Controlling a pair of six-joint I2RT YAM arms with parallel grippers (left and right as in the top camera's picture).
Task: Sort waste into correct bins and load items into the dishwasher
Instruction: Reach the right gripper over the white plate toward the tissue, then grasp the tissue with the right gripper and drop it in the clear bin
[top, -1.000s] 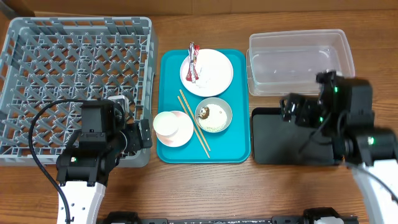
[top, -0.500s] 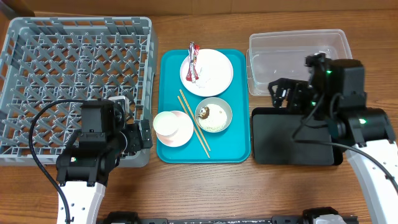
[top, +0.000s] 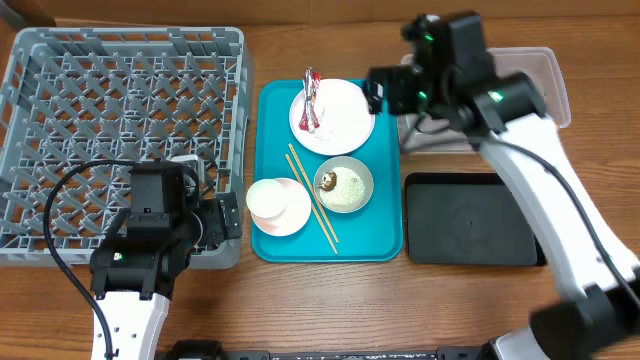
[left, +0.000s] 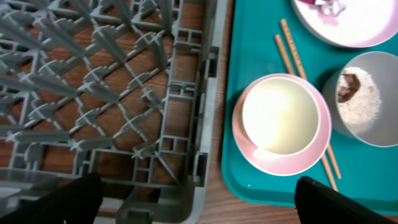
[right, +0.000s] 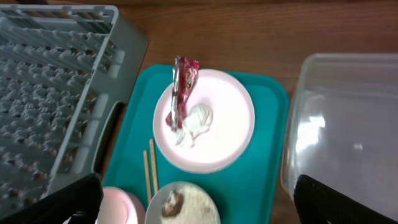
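Observation:
The white plate (top: 350, 115) sits at the far end of the teal tray (top: 385, 235). It holds the red-and-white wrapper (top: 311, 95) and the tissue (right: 198, 119). The grey-green bowl (top: 366, 180) holds rice and a brown lump. The white cup (top: 267, 197) stands in the pink bowl (top: 297, 215). The chopsticks (top: 312, 197) lie between the two bowls. My right gripper (top: 378, 92) hangs open and empty above the plate's right edge. My left gripper (top: 232, 215) is open and empty at the near right corner of the dish rack (top: 120, 130), beside the pink bowl (left: 283, 163).
The clear tub (top: 545, 85) stands at the back right, partly under my right arm. The black tray (top: 470, 220) lies in front of it. The dish rack fills the left side and shows in the right wrist view (right: 50, 93). A black cable runs over the rack's near edge.
My right arm has swung from above the black tray up and to the left, over the far right corner of the teal tray. The left arm has not moved.

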